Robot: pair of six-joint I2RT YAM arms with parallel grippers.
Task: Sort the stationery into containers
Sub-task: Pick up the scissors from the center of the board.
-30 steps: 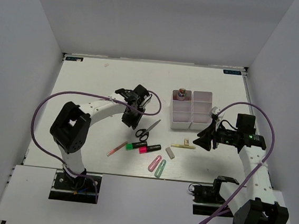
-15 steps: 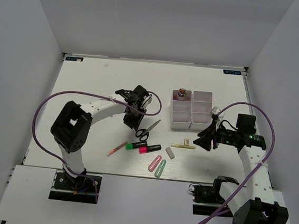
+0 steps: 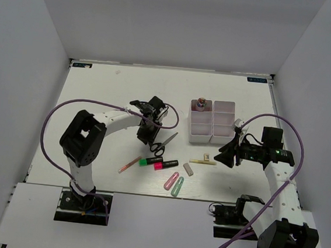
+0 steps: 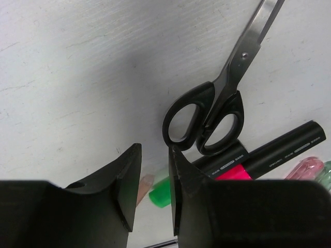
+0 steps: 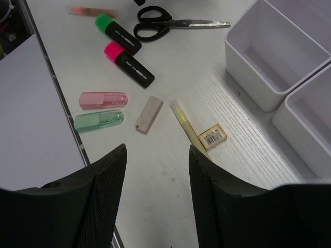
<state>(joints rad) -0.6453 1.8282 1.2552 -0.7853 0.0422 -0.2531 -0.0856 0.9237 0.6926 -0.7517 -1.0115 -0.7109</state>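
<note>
White walls box in a pale table (image 3: 98, 94). On its right half stand the trays (image 3: 210, 139), joined side by side; a pink round piece (image 3: 201, 103) sits in the far left compartment.

The left arm (image 3: 110, 119) reaches to mid-table. The left gripper (image 4: 155, 155) has only a narrow gap between its jaws, nothing in it, and hangs just beside the handles of the scissors (image 5: 176, 22). The right gripper (image 5: 156, 155) stands wide and empty near the trays' front corner, just right of the yellow clip (image 5: 185, 124).

All other stationery lies loose on the table in front of the trays. There are two highlighters, green-ended (image 5: 118, 34) and pink-ended (image 5: 129, 63), side by side. A thin pink pen (image 5: 93, 11) lies left of them. The pink (image 5: 103, 99) and green (image 5: 98, 120) erasers lie side by side, the grey eraser (image 5: 149, 114) just beside the clip.
</note>
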